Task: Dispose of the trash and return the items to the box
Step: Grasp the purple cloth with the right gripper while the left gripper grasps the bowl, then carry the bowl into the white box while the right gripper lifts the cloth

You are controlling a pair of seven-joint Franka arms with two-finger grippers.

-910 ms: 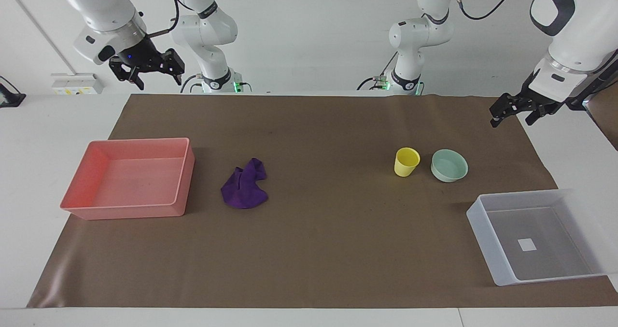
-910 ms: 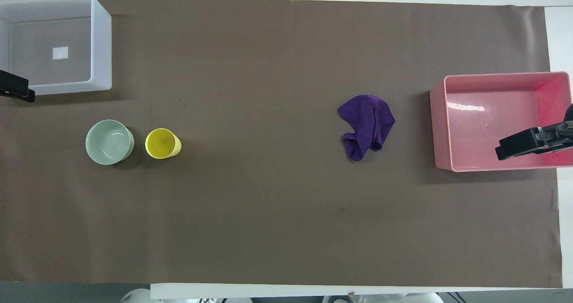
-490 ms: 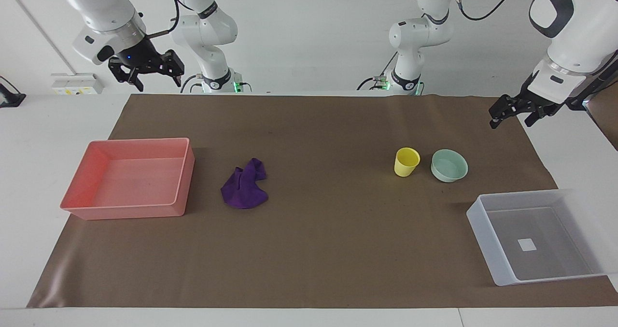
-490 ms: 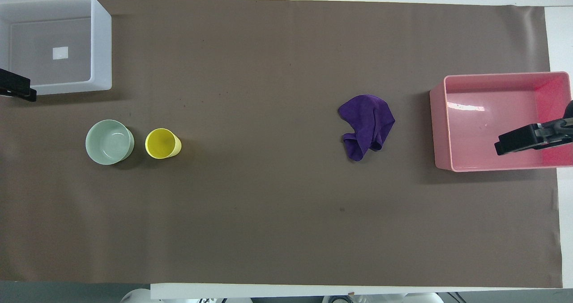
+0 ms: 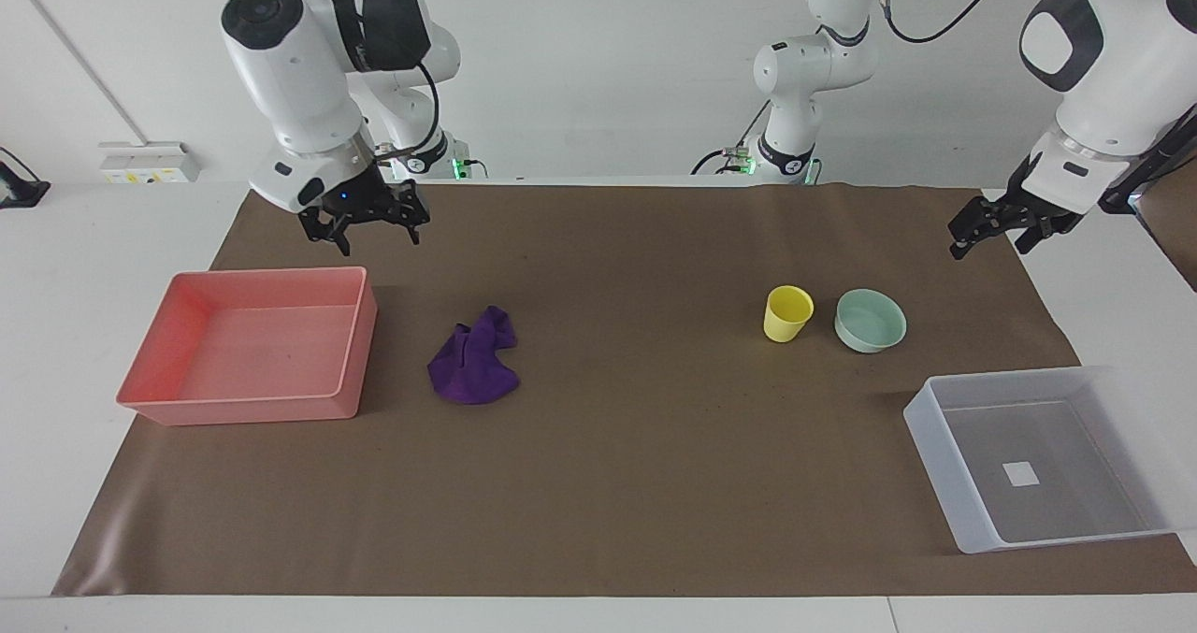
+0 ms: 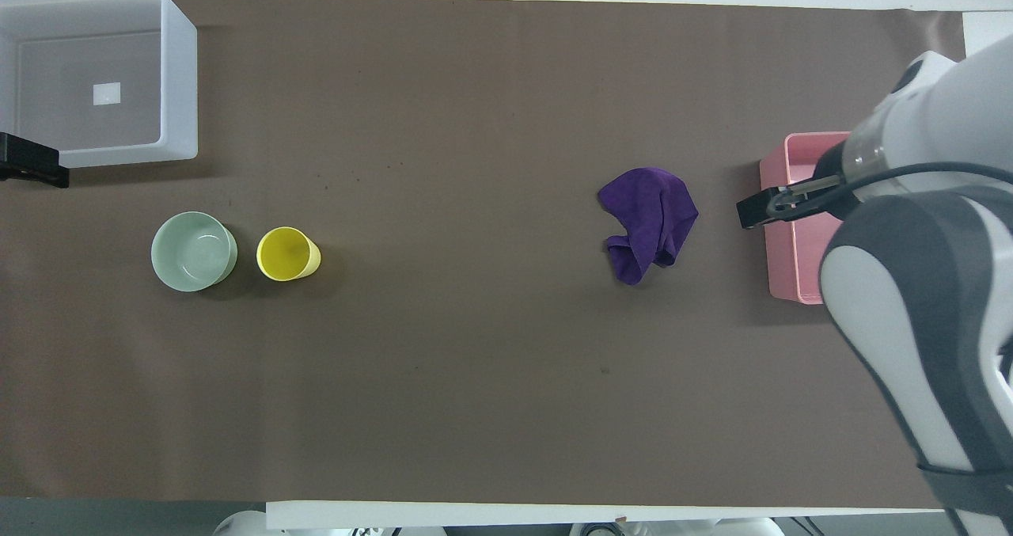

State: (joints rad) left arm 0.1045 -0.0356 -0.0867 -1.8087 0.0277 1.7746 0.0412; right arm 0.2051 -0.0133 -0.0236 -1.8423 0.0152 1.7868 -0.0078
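The purple rag (image 5: 472,366) (image 6: 649,219) lies crumpled on the brown mat beside the pink tray. The yellow cup (image 5: 787,313) (image 6: 286,253) stands upright next to the mint-green bowl (image 5: 870,320) (image 6: 194,251), toward the left arm's end. The translucent box (image 5: 926,418) (image 6: 180,77) with its white label is empty, farther from the robots than the bowl. My right gripper (image 5: 363,233) (image 6: 752,211) is open and empty in the air over the pink tray's edge toward the rag. My left gripper (image 5: 989,238) (image 6: 32,170) is open and empty, raised over the mat's edge by the box.
The empty pink tray (image 5: 348,352) (image 6: 791,275) sits at the right arm's end of the mat. The right arm's white forearm (image 6: 918,283) covers most of the tray in the overhead view. The brown mat (image 5: 617,446) covers the table.
My right arm has swung in from the pink tray's outer end toward the rag and come lower. The left gripper has barely shifted. The objects have not moved.
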